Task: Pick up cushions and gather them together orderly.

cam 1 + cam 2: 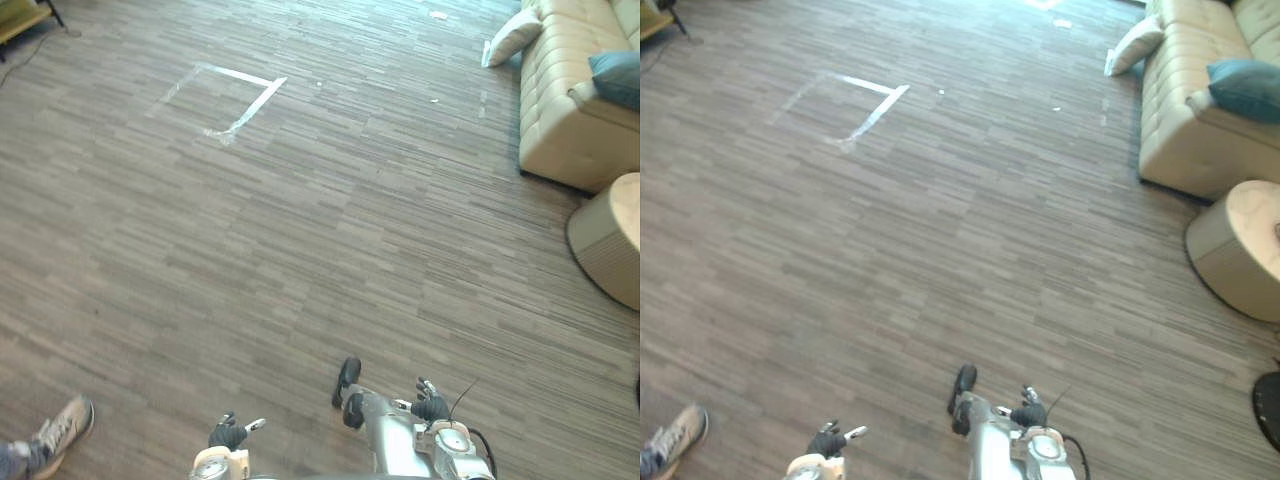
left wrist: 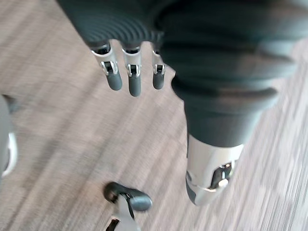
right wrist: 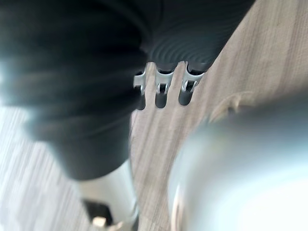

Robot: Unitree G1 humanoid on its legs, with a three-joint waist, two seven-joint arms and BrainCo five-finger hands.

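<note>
In the lower left corner, one light shoe (image 1: 62,425) of a person is being shown on the wooden floor (image 1: 300,260). In the upper left part, one corner shape of white tape (image 1: 245,100) is being shown stuck on the floor.

At the bottom edge, a little left of the centre, the left hand (image 1: 228,434) is being held low above the floor. In its wrist view the fingers (image 2: 134,82) are being held straight and loose, and nothing is being gripped. Further right at the bottom edge, the right hand (image 1: 430,406) is being held in a similar way: its fingers (image 3: 162,94) are being let hang straight, and nothing is being grasped.

Two cushions are being counted, both in the upper right. One white cushion (image 1: 513,37) is being propped against the long side of the one beige sofa (image 1: 560,120). One blue cushion (image 1: 617,78) is being supported on the sofa seat at the right edge, apart from the white one. Below the sofa, one round beige stool (image 1: 610,240) is being shown.
</note>
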